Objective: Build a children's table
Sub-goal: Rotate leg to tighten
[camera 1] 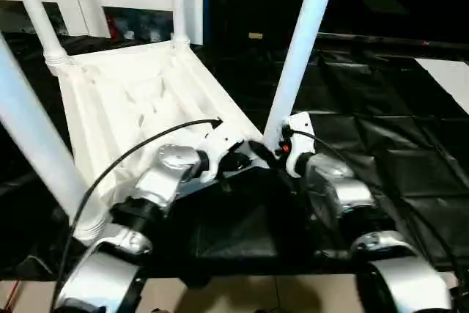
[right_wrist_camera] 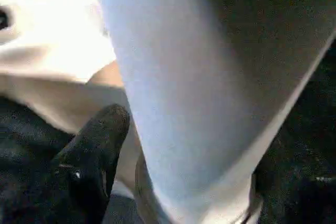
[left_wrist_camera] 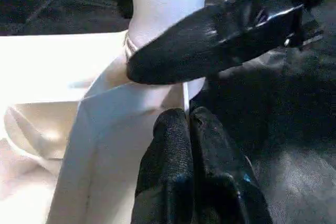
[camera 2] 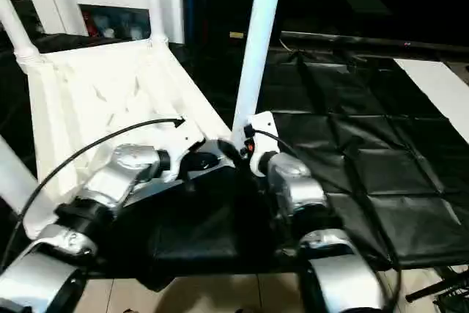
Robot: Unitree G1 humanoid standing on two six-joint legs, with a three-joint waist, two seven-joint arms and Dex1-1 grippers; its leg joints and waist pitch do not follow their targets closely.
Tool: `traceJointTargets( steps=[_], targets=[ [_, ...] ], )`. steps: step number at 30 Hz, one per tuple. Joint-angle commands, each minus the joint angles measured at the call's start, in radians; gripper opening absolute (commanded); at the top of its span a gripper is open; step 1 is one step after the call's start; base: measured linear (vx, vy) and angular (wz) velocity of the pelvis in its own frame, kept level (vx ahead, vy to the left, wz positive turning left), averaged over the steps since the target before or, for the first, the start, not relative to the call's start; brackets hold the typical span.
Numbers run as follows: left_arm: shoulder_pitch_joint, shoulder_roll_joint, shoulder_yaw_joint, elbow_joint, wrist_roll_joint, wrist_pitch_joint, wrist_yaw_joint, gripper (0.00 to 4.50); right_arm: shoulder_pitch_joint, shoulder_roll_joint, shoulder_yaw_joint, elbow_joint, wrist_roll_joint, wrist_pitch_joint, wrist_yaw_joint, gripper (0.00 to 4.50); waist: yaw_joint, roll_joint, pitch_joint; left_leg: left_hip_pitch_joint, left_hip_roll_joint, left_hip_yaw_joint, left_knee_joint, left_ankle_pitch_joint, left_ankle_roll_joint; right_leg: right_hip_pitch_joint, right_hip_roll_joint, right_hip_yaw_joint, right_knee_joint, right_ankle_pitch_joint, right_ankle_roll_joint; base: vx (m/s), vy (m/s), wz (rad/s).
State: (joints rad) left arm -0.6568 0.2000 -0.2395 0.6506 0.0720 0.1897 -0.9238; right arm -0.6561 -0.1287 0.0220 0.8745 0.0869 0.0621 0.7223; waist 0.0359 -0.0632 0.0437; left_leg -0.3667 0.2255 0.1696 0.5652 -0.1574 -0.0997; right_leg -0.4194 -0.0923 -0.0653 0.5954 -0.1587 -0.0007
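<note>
Children's table (camera 1: 139, 100) lying upside down on black quilted mat (camera 2: 352, 166): ribbed white plastic underside, smooth tapered legs rising. Near corner leg (camera 1: 304, 42): left claw (left_wrist_camera: 189, 124) pressing shut at its socket; right claw (left_wrist_camera: 220, 40) standing wide around its base.

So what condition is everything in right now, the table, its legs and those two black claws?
Table top: upside down on the black sheet, ribbed underside up.
Four legs: all standing in corner sockets; the near right leg leans slightly.
Left gripper: shut, tips at that leg's socket corner.
Right gripper: at that leg's base, one finger across it; grip unclear.
</note>
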Motion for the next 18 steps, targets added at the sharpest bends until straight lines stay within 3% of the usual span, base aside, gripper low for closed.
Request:
traceJointTargets(
  steps=[1, 5, 7, 12, 18],
  targets=[
    [-0.004, -0.012, -0.031, -0.046, -0.028, -0.040, -0.059, 0.00, 0.023, 0.017, 0.068, -0.016, 0.013, 0.030, 0.125, 3.61, 0.010, 0.006, -0.065, 0.002, 0.000, 0.013, -0.060, -0.280, 0.039, 0.054, -0.033, 0.032, -0.065, -0.215, -0.211, 0.000, 0.000, 0.00],
    [0.023, 0.039, -0.043, -0.087, -0.058, -0.060, -0.192, 0.00, 0.053, -0.050, 0.088, -0.079, 0.034, 0.045, 0.290, 3.61, 0.017, 0.008, -0.067, 0.006, 0.002, 0.016, -0.056, -0.226, 0.065, 0.060, -0.032, 0.031, -0.053, -0.107, -0.255, 0.000, 0.000, 0.00],
    [0.032, 0.065, -0.050, -0.101, -0.068, -0.068, -0.249, 0.00, 0.063, -0.074, 0.090, -0.099, 0.044, 0.051, 0.346, 3.61, 0.020, 0.009, -0.065, 0.006, 0.003, 0.017, -0.056, -0.221, 0.072, 0.059, -0.031, 0.031, -0.051, -0.095, -0.264, 0.000, 0.000, 0.00],
    [0.047, 0.115, -0.065, -0.122, -0.092, -0.058, -0.360, 0.00, 0.085, -0.115, 0.093, -0.151, 0.078, 0.097, 0.468, 3.61, 0.039, 0.013, -0.059, 0.015, 0.009, 0.019, -0.062, -0.295, 0.037, 0.055, -0.030, 0.031, -0.060, -0.214, -0.240, 0.000, 0.000, 0.00],
    [0.053, 0.133, -0.068, -0.134, -0.110, -0.044, -0.410, 0.00, 0.114, -0.146, 0.132, -0.206, 0.093, 0.167, 0.564, 3.24, 0.060, 0.013, -0.059, 0.017, 0.009, 0.021, -0.063, -0.287, 0.017, 0.051, -0.033, 0.033, -0.059, -0.224, -0.227, 0.000, 0.000, 0.00]
  ],
)
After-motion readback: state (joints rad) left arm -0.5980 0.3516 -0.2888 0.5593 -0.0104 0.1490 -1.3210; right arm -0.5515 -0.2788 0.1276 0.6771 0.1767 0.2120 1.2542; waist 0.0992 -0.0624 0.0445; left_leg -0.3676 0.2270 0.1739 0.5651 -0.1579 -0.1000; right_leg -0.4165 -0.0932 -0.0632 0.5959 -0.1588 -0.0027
